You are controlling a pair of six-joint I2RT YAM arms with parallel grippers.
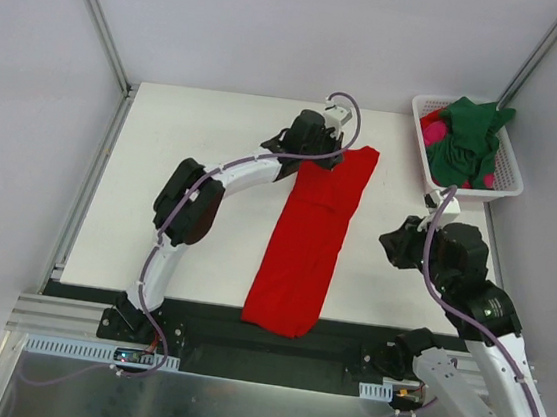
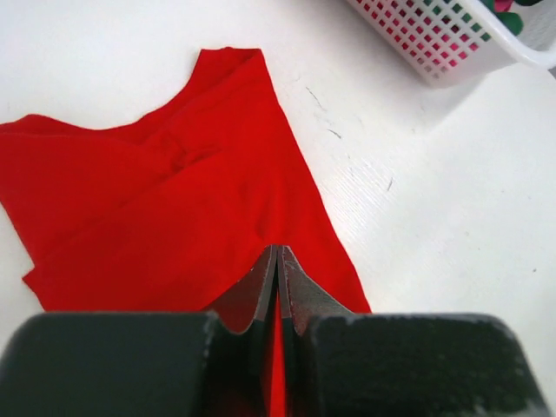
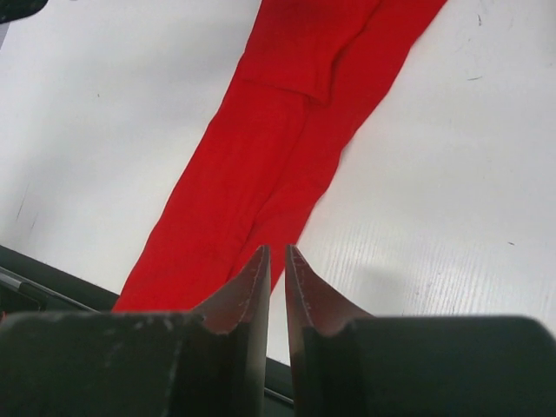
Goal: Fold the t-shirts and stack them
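From above: the red shirt [image 1: 305, 242] lies as a long folded strip on the white table [image 1: 207, 130]. The green shirt [image 1: 467, 140] and the pink shirt [image 1: 433, 134] are in the basket [image 1: 466, 193] at the far right corner.

Left wrist view: the left gripper [image 2: 277, 254] has its jaws pressed together over the red cloth. If it pinches any cloth, I cannot tell.

Right wrist view: the right gripper [image 3: 275, 254] hangs to the right of the strip, with its jaws slightly apart and empty.

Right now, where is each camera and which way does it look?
Top external: high behind the robot, looking down at table, red t-shirt, basket; left arm, right arm show.
Left wrist: over the red t-shirt, facing the basket; left gripper shows.
Right wrist: looking across at the red t-shirt; right gripper shows.
All share the red t-shirt.
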